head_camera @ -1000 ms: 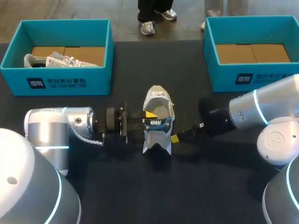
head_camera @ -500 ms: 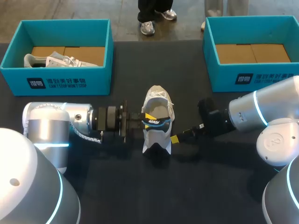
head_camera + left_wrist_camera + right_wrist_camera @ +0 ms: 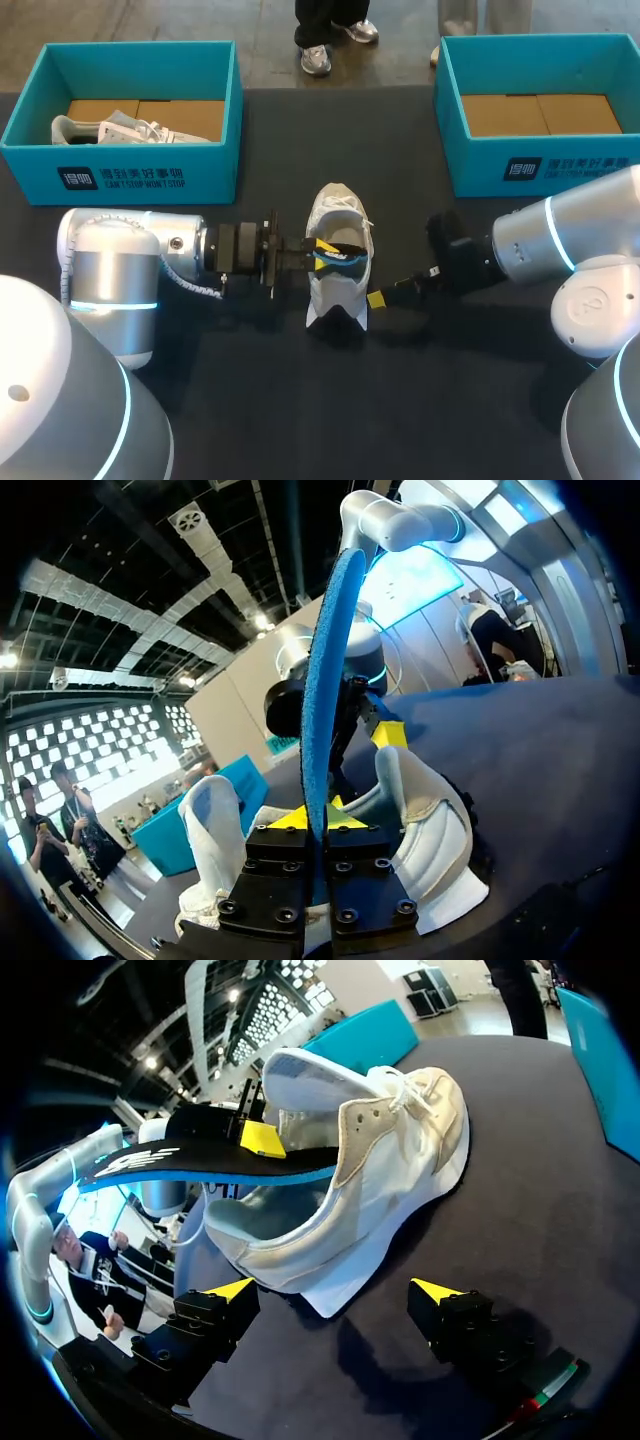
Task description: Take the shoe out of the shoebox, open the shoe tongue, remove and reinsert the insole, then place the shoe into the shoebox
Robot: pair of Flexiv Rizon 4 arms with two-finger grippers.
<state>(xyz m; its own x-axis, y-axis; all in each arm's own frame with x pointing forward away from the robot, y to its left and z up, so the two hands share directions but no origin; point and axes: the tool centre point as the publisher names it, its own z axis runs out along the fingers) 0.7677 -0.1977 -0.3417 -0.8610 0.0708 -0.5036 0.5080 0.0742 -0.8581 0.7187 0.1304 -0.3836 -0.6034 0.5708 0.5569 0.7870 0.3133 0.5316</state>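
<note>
Holding the insole [image 3: 325,680] partway along its length, my left claw [image 3: 318,820] is clamping it from both sides, fingers pressed together on its thin edge. It is hovering over the mouth of the shoe [image 3: 338,215], coming in from the shoe's left flank. My right claw [image 3: 335,1288] is waiting low at the shoe's right side near the heel, fingers spread wide apart and gripping nothing; the heel is sitting just ahead of the gap between them.

I am reading the shoe as lying mid-surface with its long axis running away from me, heel nearer and toe toward the far edge. The insole seems to be pointing down the shoe's length, not across it, with its heel end raised. That raised end is what reinsertion is hinging on, I judge: the insole has to be going further in, front end toward the toe, and its heel end coming down. The left arm is the one placed for that, while the right is nearer for steadying the heel.

Farther off, the left shoebox [image 3: 140,175] is holding another shoe, and the right shoebox [image 3: 540,165] is showing only cardboard.
</note>
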